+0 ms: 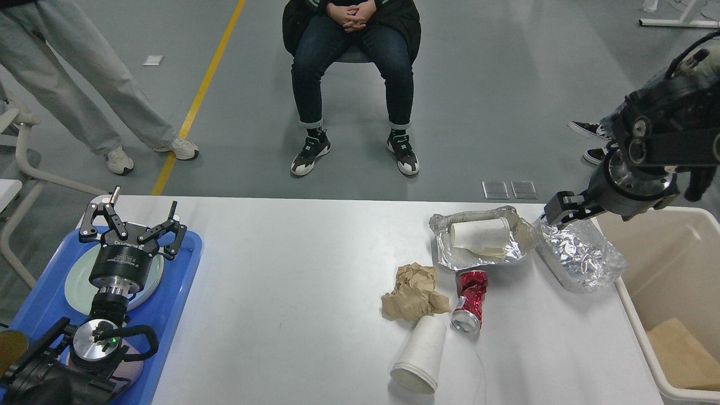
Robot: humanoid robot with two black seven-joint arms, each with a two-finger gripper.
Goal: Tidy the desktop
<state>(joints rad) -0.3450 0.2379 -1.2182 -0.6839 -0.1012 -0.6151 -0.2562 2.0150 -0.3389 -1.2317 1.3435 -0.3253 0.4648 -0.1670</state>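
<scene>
Desktop (315, 281) long axis runs left-right.

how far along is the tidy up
Barely started. Done: brown paper already lies in the bin. In hand: nothing; the right tool is at the foil bag, the left tool open over the blue tray. Left on the desktop: foil tray, can, crumpled paper, cup.
</scene>
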